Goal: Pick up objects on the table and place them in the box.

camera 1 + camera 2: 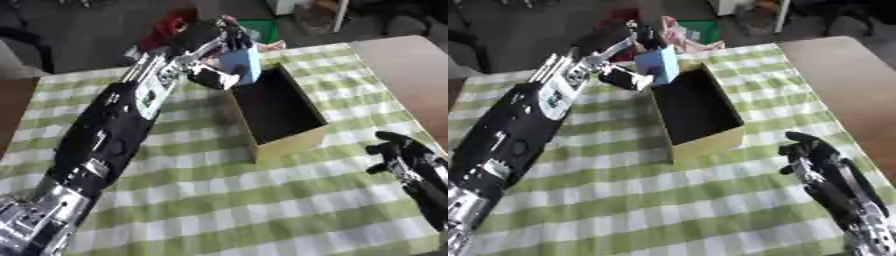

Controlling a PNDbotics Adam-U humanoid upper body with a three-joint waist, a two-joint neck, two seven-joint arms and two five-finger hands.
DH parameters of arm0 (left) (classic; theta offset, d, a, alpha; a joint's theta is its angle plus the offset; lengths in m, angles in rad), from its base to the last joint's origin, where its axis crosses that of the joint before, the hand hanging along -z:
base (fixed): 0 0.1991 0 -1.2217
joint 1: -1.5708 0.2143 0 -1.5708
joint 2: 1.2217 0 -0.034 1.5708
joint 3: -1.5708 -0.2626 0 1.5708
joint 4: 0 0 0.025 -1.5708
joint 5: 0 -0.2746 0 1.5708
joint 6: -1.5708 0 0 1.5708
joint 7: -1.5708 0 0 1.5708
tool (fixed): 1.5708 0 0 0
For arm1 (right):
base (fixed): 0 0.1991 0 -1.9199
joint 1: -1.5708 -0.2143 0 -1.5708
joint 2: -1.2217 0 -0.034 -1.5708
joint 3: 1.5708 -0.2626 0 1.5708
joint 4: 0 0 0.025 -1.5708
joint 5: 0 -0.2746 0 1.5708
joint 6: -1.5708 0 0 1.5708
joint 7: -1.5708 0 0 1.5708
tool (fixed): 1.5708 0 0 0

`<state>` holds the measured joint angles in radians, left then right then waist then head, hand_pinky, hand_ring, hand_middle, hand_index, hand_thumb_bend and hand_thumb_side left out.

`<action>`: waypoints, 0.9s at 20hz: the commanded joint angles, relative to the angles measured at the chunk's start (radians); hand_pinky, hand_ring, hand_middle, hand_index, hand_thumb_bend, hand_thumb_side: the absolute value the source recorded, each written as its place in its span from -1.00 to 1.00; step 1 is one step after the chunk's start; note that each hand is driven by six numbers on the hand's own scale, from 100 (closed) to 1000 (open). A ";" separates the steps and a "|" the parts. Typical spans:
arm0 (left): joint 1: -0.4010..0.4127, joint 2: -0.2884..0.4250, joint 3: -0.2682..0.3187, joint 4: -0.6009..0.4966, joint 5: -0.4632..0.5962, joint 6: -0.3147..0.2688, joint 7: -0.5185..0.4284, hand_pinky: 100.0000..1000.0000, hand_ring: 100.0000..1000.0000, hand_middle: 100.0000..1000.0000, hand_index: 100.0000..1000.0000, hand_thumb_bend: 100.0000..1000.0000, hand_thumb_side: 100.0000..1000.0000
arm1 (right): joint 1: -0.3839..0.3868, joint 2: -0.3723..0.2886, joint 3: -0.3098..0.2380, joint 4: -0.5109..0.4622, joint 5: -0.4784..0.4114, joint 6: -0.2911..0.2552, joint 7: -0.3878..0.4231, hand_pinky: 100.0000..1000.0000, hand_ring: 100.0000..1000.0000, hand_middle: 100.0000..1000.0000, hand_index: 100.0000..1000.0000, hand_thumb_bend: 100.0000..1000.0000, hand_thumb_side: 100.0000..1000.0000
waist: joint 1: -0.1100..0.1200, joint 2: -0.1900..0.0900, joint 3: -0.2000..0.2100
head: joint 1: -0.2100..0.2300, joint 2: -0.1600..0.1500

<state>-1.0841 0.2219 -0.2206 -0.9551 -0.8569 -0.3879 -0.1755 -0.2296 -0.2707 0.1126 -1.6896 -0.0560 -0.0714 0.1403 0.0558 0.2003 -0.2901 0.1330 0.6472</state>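
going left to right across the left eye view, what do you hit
left arm → left hand holding the light blue block → open cardboard box → right hand, with the box on the green checked tablecloth

Table (262,210) covered by green-and-white checked cloth (219,190). Open box (278,111) sits on it, upper middle, dark inside, tan walls. Bare brown tabletop (842,80) at right edge, possibly a second table.
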 commanded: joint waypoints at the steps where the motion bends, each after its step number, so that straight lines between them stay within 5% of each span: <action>1: -0.013 -0.020 -0.009 0.000 -0.009 -0.019 -0.010 0.40 0.24 -0.01 0.47 -1.00 -0.84 | -0.015 -0.003 0.003 -0.016 -0.007 -0.002 0.006 0.10 0.58 0.14 0.67 -1.00 0.01 | -0.009 -0.011 -0.004 | 0.006 -0.015; 9: 0.006 -0.056 -0.030 0.024 -0.045 -0.060 -0.031 0.42 0.32 0.12 0.51 -0.97 -0.82 | -0.019 -0.001 0.005 -0.016 -0.007 -0.001 0.008 0.10 0.58 0.14 0.67 -1.00 0.01 | -0.005 -0.004 -0.012 | 0.004 -0.018; 15: 0.012 -0.050 -0.036 0.014 -0.028 -0.088 -0.095 0.47 0.47 0.44 0.62 -0.78 -0.82 | -0.018 -0.001 0.004 -0.015 -0.006 0.000 0.007 0.10 0.58 0.14 0.67 -1.00 0.01 | -0.002 -0.005 -0.006 | 0.000 -0.019; 18: 0.008 -0.036 -0.034 -0.013 0.003 -0.086 -0.114 0.51 0.58 0.59 0.69 -0.49 -0.35 | -0.017 -0.002 0.004 -0.014 -0.005 0.000 0.007 0.10 0.58 0.14 0.67 -1.00 0.01 | -0.003 -0.008 -0.001 | -0.002 -0.018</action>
<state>-1.0553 0.1615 -0.2561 -0.9395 -0.8675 -0.4731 -0.2801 -0.2375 -0.2650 0.1179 -1.6896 -0.0567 -0.0706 0.1478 0.0595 0.2094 -0.2916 0.1323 0.6390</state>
